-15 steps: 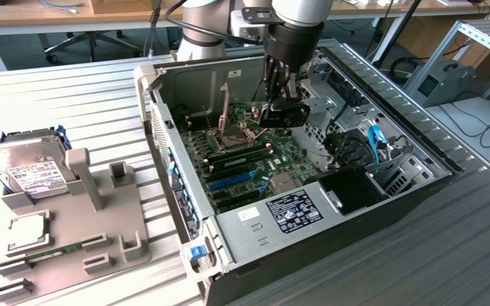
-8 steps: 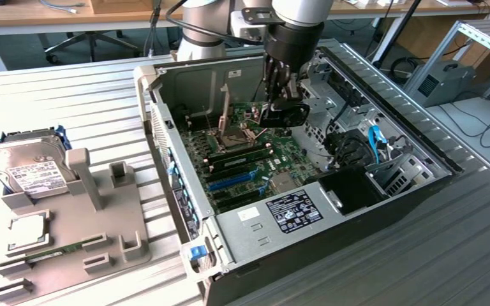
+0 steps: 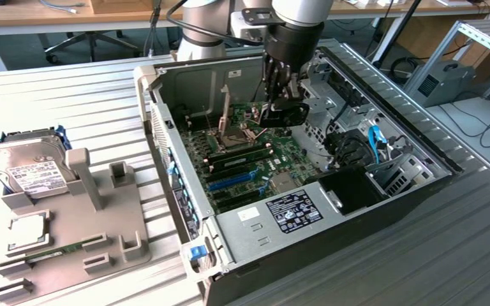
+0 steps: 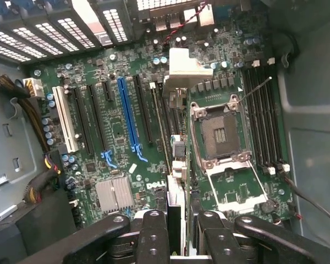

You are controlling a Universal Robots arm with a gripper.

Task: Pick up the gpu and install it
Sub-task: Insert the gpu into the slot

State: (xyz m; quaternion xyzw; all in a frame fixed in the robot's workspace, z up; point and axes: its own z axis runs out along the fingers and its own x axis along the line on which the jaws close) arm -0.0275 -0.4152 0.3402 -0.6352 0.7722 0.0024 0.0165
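One card, the gpu, is hanging edge-on in the closed tool above the motherboard inside the open computer case. Seemingly hovering between slots, it is risking striking the open CPU socket if misaligned.

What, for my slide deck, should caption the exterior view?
Gripper holds the gpu inside the open computer case, above the motherboard.

The exterior view looks down at an angle from well back over the open computer case on the slatted table, while the wrist view peers close down onto the shared motherboard inside it.
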